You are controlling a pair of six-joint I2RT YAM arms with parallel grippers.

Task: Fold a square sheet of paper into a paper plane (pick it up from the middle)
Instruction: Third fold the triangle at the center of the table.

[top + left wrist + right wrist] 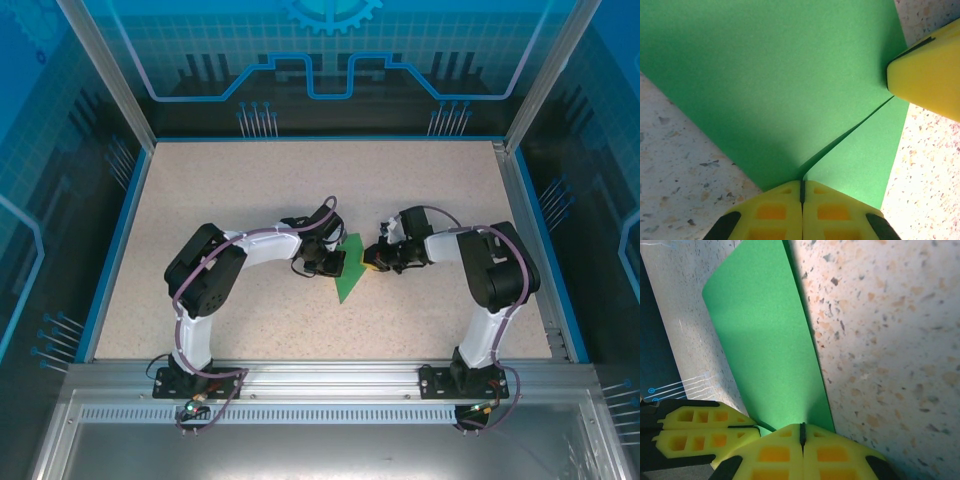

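Top external view: both arms reach inward and meet mid-frame over the speckled beige worktop [250, 190]. The thin bright green paper sheet [347, 280] is caught between them, a narrow wedge pointing toward the lower edge. The left gripper [335, 263] comes in from the left and the right gripper [376, 262] from the right, nearly nose to nose. Why so close? My read is that each clamps one side of a fold, so the crease can be worked without the sheet sliding.

Left wrist view gives what the overhead cannot. The yellow fingers are clenched on the sheet's near corner. A dark crease line runs from that pinch diagonally up to the other gripper's yellow fingertip [925, 75] at the right edge, one flap lying over another.

Right wrist view adds the angle. The right gripper is clamped on the sheet's narrow end, and the green rises toward the upper left, seemingly lifted off the worktop rather than flat. The left gripper's fingers sit just beside it at lower left.
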